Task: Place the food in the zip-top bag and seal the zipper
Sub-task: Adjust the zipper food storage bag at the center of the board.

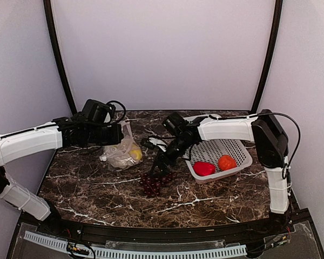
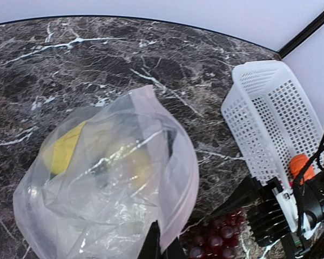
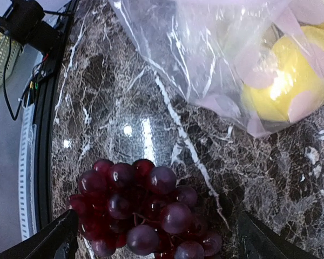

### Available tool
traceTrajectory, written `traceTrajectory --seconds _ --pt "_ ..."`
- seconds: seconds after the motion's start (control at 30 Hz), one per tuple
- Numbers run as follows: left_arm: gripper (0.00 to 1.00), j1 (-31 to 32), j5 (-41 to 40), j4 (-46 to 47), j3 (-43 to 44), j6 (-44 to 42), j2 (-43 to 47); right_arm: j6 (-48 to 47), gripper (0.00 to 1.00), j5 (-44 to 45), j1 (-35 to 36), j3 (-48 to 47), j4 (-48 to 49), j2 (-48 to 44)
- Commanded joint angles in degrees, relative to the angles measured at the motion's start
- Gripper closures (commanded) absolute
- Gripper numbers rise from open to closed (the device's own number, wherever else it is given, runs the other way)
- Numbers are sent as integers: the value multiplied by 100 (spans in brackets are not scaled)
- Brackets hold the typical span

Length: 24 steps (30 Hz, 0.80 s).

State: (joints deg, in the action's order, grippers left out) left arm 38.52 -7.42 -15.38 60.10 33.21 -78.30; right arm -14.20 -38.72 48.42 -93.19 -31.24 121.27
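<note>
Overhead cam: the left gripper is clamped shut on the top of the zip-top bag, which sits on the left half of the table, toward the far edge. From up there the bag is just a pale lump with a bit of yellow.

The left wrist cam is way better for this. You look right at the bag's gaping mouth, with the pinkish zipper curving round it unsealed and a yellow piece inside. The pale stuff next to it I can't make out.

The grape bunch lies out on the marble near the table's middle. Overhead, the right gripper hangs over it. Only the right wrist cam shows its fingers spread wide either side of the grapes, gripping nothing.

The basket is by the right edge with the red pepper and tomato in it.
</note>
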Motion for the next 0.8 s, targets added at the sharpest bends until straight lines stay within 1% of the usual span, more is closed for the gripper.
traceTrajectory --seconds 0.0,0.13,0.23,0.3,0.33,0.37,0.43,0.53,0.67,0.77 --pt "99 2 -600 -1079 133 -181 267 -222 1 440 -10 116 71 -324" --pt "99 5 -382 -713 -230 -215 603 530 1 412 -227 -538 397 -214" --pt "99 4 -265 -472 -352 -174 752 1264 1 -344 -410 -1474 282 469" --pt "99 1 -229 -412 -351 -159 770 1477 1 -874 -456 -2227 -39 987" --pt "99 1 -222 -391 -346 -147 771 1628 1 -1074 -464 -2468 -98 1148" --pt "99 3 -187 -357 -342 -143 777 1738 4 -1253 -465 -2578 -68 1258" --pt "99 5 -144 -293 -334 -116 780 2092 15 -1571 -460 -2548 179 1290" --pt "99 6 -75 -220 -298 -71 782 2543 25 -1879 -429 -2298 573 1179" --pt "99 6 -23 -116 -246 -45 734 2846 26 -1867 -391 -1922 908 970" --pt "99 4 137 -43 -203 -28 646 2990 27 -1801 -378 -2000 952 1032"
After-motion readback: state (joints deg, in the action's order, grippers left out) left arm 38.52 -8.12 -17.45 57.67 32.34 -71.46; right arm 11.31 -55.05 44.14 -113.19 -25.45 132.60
